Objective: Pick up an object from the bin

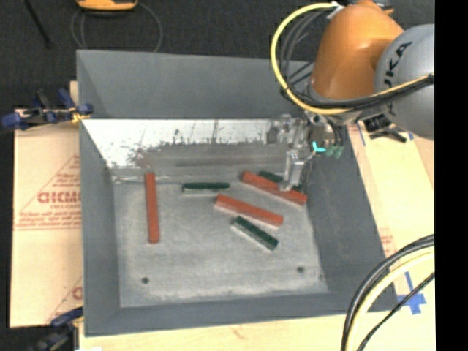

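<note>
In your grey bin [102,218], one orange-red bar [151,207] lies at the left, running front to back. Next come a dark green bar [206,187], a second orange-red bar [248,209] and a green bar [254,234] just below it. At the right, the hand [295,175] is down at a third orange-red bar [272,187] and seems to touch it. You cannot tell how wide the hand is. The arm [409,64] reads "KU".

Rounded orange cover [351,50] above the silvery tool [295,170], ringed by yellow and black cables [278,46]; grey link [413,79] bears black lettering.
</note>
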`<move>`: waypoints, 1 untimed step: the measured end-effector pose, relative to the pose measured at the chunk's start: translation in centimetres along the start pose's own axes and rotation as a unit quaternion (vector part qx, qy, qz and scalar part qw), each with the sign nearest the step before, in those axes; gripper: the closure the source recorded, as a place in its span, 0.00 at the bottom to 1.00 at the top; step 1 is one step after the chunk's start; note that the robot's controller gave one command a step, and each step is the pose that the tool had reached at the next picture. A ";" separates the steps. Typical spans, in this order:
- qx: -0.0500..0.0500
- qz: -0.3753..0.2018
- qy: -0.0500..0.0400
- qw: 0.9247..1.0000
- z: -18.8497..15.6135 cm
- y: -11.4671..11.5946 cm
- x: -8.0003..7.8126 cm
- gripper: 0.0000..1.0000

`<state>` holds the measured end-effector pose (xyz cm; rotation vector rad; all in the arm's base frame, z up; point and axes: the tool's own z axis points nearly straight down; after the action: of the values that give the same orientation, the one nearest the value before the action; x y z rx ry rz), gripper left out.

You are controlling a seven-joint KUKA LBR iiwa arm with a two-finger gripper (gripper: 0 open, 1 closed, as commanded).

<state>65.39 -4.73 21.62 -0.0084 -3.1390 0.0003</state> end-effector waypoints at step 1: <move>0.000 -0.137 -0.001 0.991 13.7 7.5 0.3 0.00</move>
<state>65.08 2.77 7.91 0.4234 -3.1122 -0.0014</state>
